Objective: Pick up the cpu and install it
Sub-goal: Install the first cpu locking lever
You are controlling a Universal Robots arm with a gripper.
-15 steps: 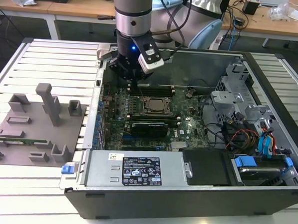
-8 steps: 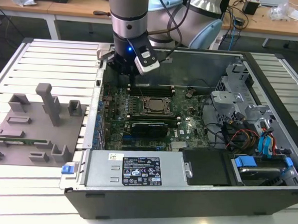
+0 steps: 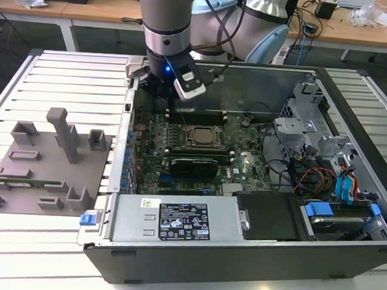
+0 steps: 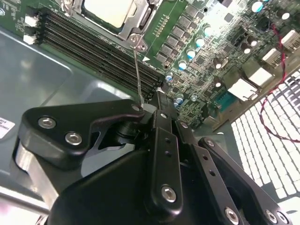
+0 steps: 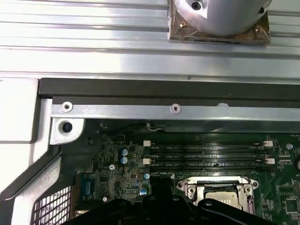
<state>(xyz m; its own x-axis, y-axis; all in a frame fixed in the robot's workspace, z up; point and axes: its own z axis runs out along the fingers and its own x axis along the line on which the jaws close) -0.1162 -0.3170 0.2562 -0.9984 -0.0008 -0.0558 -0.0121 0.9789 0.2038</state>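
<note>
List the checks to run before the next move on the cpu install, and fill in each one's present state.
1. Cpu lies inside its socket frame: ok.
2. Socket lever latched: not ok. The thin rod stands away from the socket, across the memory slots.
3. Hand at the lever's end: ok, they meet in the second wrist view.
4. Lever's clearance above the slots: cannot tell.
5. Cables away from the socket, toward the exterior view's right: ok.

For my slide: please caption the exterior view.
Robot arm's gripper hovers inside open computer case, beside the cpu seated in its socket.
</note>
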